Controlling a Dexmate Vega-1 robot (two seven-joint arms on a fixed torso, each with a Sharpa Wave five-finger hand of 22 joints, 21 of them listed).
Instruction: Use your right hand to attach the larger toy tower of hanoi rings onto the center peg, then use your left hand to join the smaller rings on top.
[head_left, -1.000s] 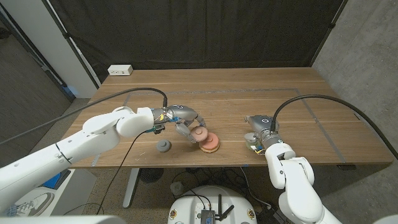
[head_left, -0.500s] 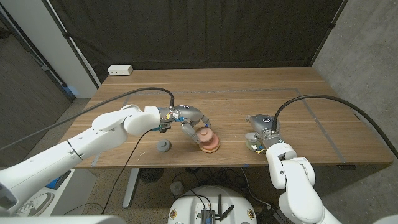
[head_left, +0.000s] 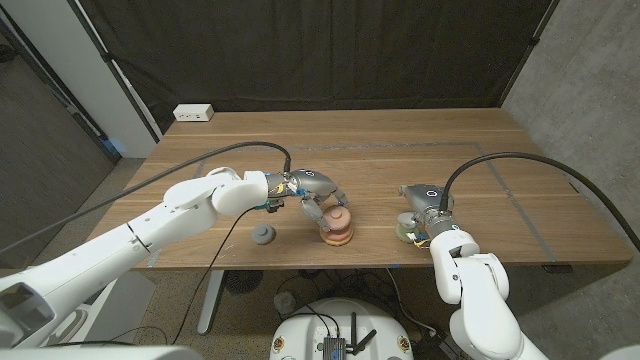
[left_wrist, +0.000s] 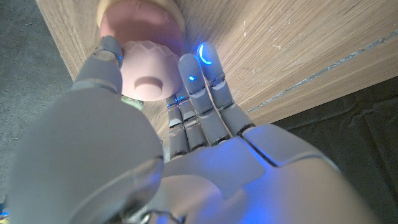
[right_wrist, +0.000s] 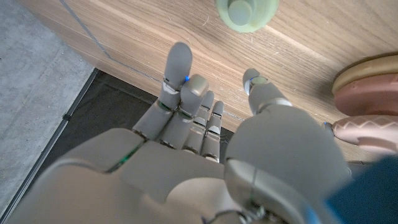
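One wooden table before black curtain; left hand grips pink ring, right hand spread

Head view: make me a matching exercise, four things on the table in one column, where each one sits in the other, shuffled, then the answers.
Things:
1. grey piece
2. pink ring
3. green piece
4. white box

Places:
A. beside the right hand
B. at the far left corner of the table
C. between the fingers of the left hand, over the ring stack
D. alone on the wood, left of the ring stack

Pairs: 1-D, 2-C, 3-A, 4-B
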